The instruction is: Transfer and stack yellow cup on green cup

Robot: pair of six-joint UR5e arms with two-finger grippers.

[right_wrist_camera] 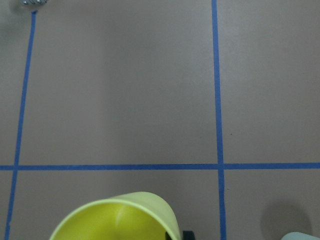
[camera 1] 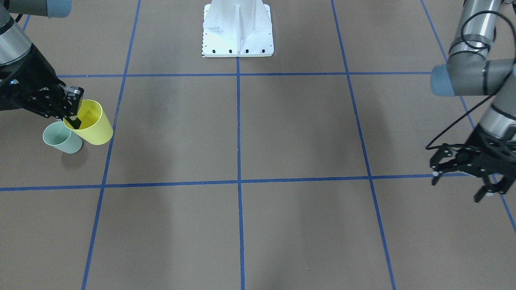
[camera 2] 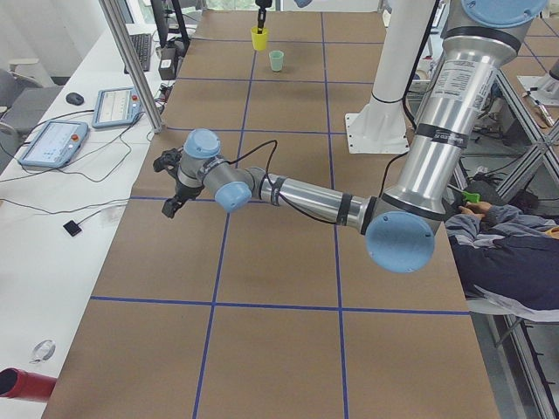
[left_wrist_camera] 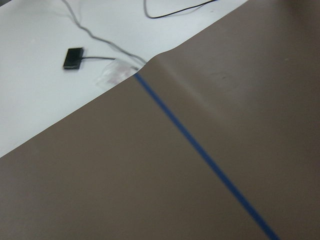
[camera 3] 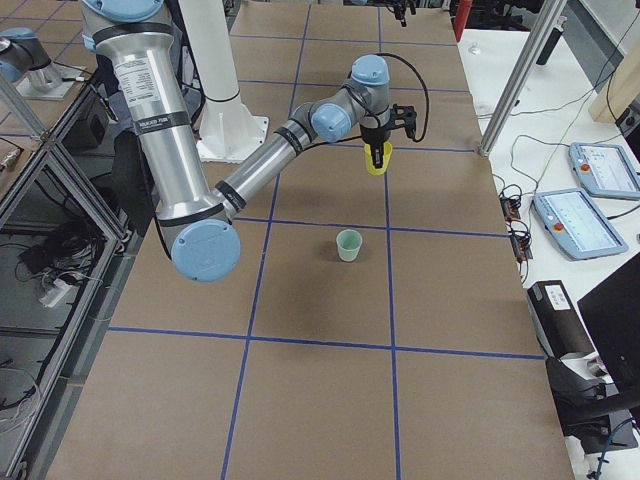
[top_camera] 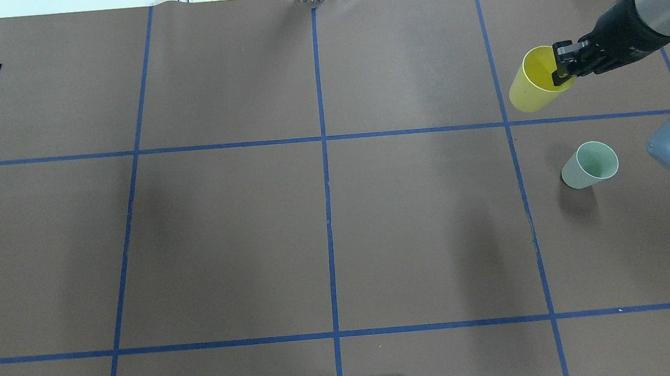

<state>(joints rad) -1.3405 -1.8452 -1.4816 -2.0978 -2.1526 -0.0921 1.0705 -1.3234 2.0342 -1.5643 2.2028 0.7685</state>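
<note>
Fig.: R gripper (camera 1: 72, 120) is clamped on the rim of the yellow cup (camera 1: 96, 128), one finger inside the wall & one outside. The cup hangs tilted, mouth up, apparently clear of the brown table (top_camera: 225, 238), at the robot's right end of the blue-taped grid. Green cup (top_camera: 589, 165) stands upright on the table nearby, apart from the yellow cup in overhead view. L gripper (camera 1: 457, 187) hovers over the table's opp. end w/ fingers spread, nothing between them.
</note>
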